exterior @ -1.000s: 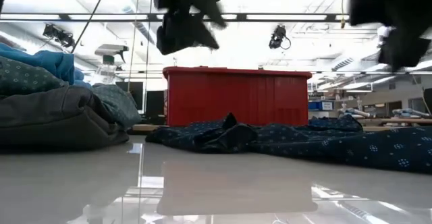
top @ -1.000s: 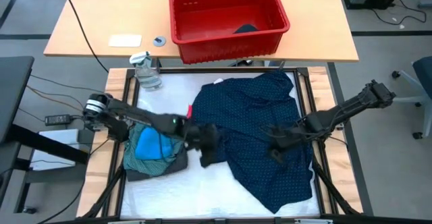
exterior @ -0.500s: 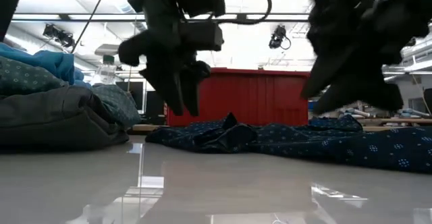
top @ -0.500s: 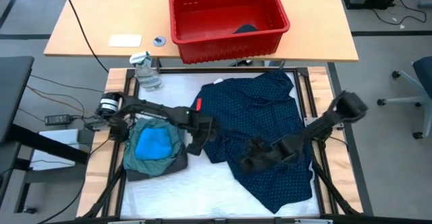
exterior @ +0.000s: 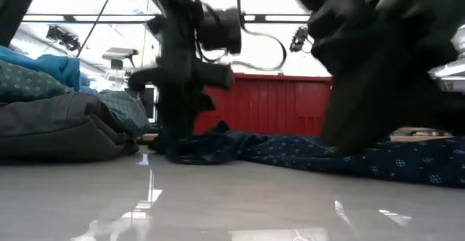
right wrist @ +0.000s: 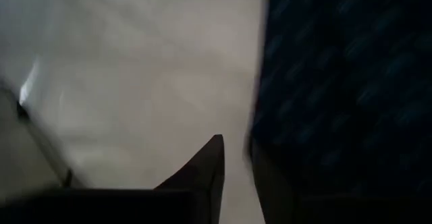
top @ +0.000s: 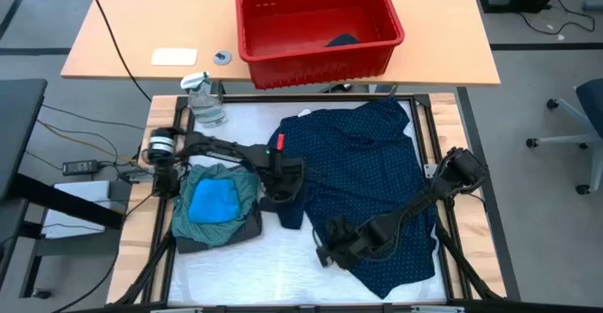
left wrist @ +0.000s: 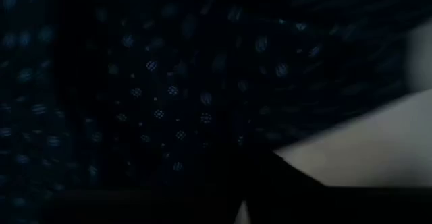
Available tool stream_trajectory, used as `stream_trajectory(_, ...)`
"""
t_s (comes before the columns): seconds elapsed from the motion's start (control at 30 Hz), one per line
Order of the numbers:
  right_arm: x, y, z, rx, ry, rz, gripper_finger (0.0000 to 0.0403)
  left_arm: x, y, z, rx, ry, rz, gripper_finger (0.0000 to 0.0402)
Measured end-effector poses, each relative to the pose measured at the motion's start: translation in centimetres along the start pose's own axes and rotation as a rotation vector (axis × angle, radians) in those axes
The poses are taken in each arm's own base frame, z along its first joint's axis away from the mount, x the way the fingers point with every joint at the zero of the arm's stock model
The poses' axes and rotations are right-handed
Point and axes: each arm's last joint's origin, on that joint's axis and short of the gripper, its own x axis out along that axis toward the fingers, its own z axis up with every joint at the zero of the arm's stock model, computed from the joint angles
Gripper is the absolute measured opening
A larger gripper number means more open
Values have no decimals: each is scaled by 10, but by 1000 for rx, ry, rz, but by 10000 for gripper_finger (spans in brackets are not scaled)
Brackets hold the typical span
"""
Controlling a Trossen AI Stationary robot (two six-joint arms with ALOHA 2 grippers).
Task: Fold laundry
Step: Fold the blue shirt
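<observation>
Where the left gripper (top: 281, 183) comes down, we find it on the left edge of the navy dotted piece (top: 367, 157), the arm reaching across from the stack of clothes to its left. In the low view its tip (exterior: 178, 128) meets a raised fold of that cloth at table level. The left wrist view is filled with the dotted fabric (left wrist: 169, 82) pressed close, and we cannot tell whether the fingers are closed on it or merely touching it.

The right gripper (top: 330, 250) lies low at the lower hem of the same garment. In its wrist view we see its fingers (right wrist: 206, 166) parted by a narrow gap, with pale table (right wrist: 135, 69) showing between them and the cloth's edge (right wrist: 337, 69) just beside the far finger; nothing is pinched there.

The navy piece spreads flat and rumpled between and beyond both grippers. Just to the left of the left gripper sits the stack: the teal-green shirt (top: 240, 183) touching it, the small bright blue piece (top: 212, 200) on top, and the dark grey piece (top: 243, 230) underneath. Well beyond both grippers stands a red bin (top: 320, 47), with a clear spray bottle (top: 205, 101) near its corner.
</observation>
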Motion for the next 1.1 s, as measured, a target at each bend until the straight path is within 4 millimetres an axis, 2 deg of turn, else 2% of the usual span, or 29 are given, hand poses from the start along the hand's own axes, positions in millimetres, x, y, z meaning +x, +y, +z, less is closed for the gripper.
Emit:
stream_trajectory(0.07, 1, 7, -11, -39, 95, 20, 76, -18, -12, 0, -17, -46, -100, 14)
stream_trajectory(0.23, -2, 2, -39, -102, 322, -9, 52, -39, -45, -9, 8, -11, -348, 10)
stream_trajectory(0.37, -25, 14, -51, -157, 386, 103, 41, -65, -69, -14, 39, -39, -403, 8)
stream_trajectory(0.47, -45, 17, -53, -183, 328, 125, 35, -77, -78, -15, 58, -82, -358, 8)
stream_trajectory(0.63, -58, 1, -60, -138, 253, -19, 26, -81, -76, -15, 14, -105, -219, 21)
stream_trajectory(0.77, -45, -14, -80, -126, 286, -111, 11, -81, -79, -14, -12, -106, -238, 26)
stream_trajectory(0.83, -36, -19, -92, -114, 358, -131, 6, -84, -85, -17, 4, -88, -284, 23)
stream_trajectory(0.93, -33, -16, -111, -111, 507, -61, 8, -92, -96, -21, 49, -90, -416, 14)
stream_trajectory(1.03, -44, -12, -126, -124, 625, 3, 10, -99, -107, -28, 105, -66, -615, 12)
stream_trajectory(1.1, -56, -9, -130, -128, 650, 25, 9, -102, -113, -30, 121, -62, -681, 15)
